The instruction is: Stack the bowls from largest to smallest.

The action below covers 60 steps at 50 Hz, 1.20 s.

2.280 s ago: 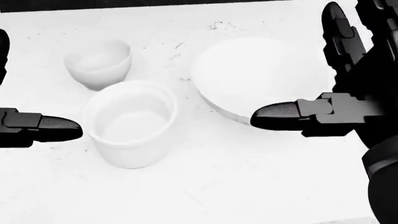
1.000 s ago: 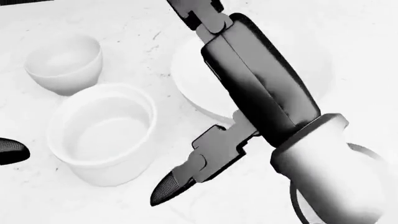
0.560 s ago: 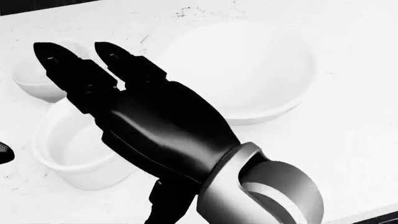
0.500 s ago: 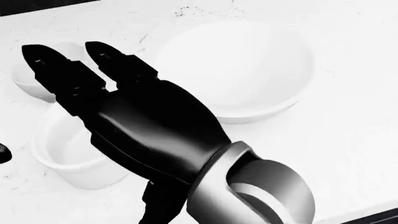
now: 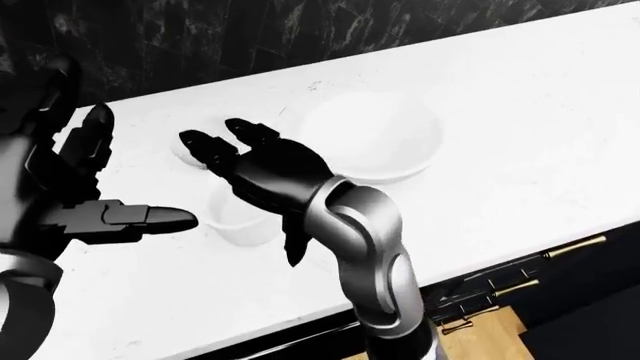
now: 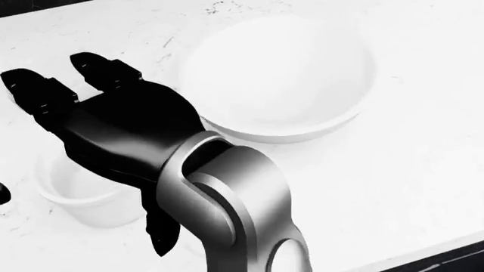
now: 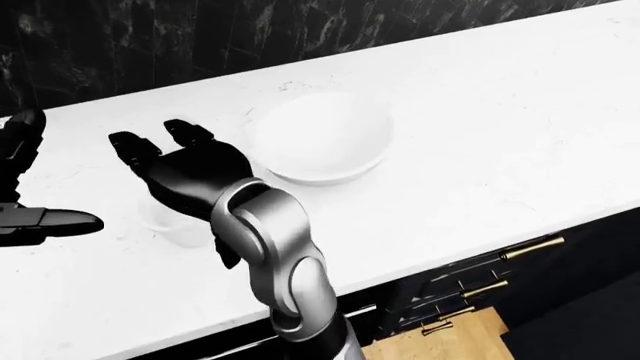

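Bare white counter [image 5: 520, 127] open to the right of the large bowl [image 6: 280, 79]. Over the medium bowl [image 6: 75, 190], blocked by the right hand [image 6: 113, 124], fingers spread. Left hand [image 5: 95, 187] open just beside, at left.

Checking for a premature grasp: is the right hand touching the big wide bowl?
Apart. In the head view, the right hand shows in front of the big bowl's rim.

Right hand [image 6: 113, 133]: glossy black shell, segmented black fingers [image 6: 102, 68]; silver-grey rounded wrist/forearm links. Left hand [image 5: 60, 195]: matte black, textured fingertips.
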### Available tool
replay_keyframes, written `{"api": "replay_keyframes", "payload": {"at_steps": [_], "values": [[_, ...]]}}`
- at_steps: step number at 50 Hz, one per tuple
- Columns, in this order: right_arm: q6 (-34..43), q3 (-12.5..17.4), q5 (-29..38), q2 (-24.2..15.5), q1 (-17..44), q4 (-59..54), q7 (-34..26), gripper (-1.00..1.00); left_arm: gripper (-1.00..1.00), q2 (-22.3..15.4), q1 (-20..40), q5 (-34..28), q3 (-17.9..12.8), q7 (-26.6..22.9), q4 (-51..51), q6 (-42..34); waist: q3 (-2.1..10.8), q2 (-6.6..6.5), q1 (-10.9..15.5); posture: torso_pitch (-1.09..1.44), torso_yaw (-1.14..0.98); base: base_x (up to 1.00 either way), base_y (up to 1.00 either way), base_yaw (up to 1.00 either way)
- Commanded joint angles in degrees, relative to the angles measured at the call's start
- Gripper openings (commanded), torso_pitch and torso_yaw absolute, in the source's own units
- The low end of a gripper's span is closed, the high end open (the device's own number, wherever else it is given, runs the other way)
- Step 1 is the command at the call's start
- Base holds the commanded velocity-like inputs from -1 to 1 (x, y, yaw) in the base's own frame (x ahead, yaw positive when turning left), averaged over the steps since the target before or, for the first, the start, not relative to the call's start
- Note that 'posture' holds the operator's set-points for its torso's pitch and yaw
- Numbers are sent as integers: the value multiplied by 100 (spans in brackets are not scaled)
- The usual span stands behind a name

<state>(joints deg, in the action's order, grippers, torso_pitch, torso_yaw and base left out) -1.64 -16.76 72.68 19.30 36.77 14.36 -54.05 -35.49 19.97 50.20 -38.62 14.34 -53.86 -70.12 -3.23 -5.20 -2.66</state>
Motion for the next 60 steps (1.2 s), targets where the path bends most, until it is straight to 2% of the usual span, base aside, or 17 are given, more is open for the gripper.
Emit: {"api": "replay_keyframes", "payload": {"at_steps": [1,7,11,16,18,34,36,48,52,56,60], "values": [[-114,-74,1,66,133,139,165,100,100,-130,96,58,-114,110,-48,207,126,-52,-4,0,0,0,0,0],[-334,-144,134,46,-20,39,196,99,100,-180,-24,37,-94,92,23,386,127,-53,-2,0,0,0,0,0],[-433,-80,128,-13,-38,-88,295,83,100,-196,-31,61,-102,107,30,393,136,-56,-5,0,0,0,0,0],[-449,-82,162,-13,-30,-162,327,73,100,-245,36,295,-183,270,-20,270,138,-51,-11,0,0,0,0,0],[-480,-51,171,-41,6,-260,404,61,100,-285,24,371,-182,329,-11,287,136,-53,-17,0,0,0,0,0],[-863,-272,451,-61,-477,-631,652,47,100,-452,-150,654,-203,528,41,502,133,-82,-31,0,0,0,0,0],[-890,-277,480,-70,-508,-691,669,24,100,-446,-150,639,-177,532,37,511,137,-87,-28,0,0,0,0,0],[-796,-208,500,17,-313,-937,508,-7,100,-341,-163,403,-130,368,37,516,114,-108,-10,0,0,0,0,0],[-695,-105,443,70,-63,-1095,466,-26,100,-282,-184,290,-93,302,21,526,106,-102,9,0,0,0,0,0],[-634,-69,392,74,48,-1142,458,-59,100,-244,-164,272,-131,271,-14,460,119,-84,18,0,0,0,0,0],[-718,-209,467,23,-176,-1203,604,-76,100,-241,-176,298,-193,251,-35,433,134,-56,24,0,0,0,0,0]]}}
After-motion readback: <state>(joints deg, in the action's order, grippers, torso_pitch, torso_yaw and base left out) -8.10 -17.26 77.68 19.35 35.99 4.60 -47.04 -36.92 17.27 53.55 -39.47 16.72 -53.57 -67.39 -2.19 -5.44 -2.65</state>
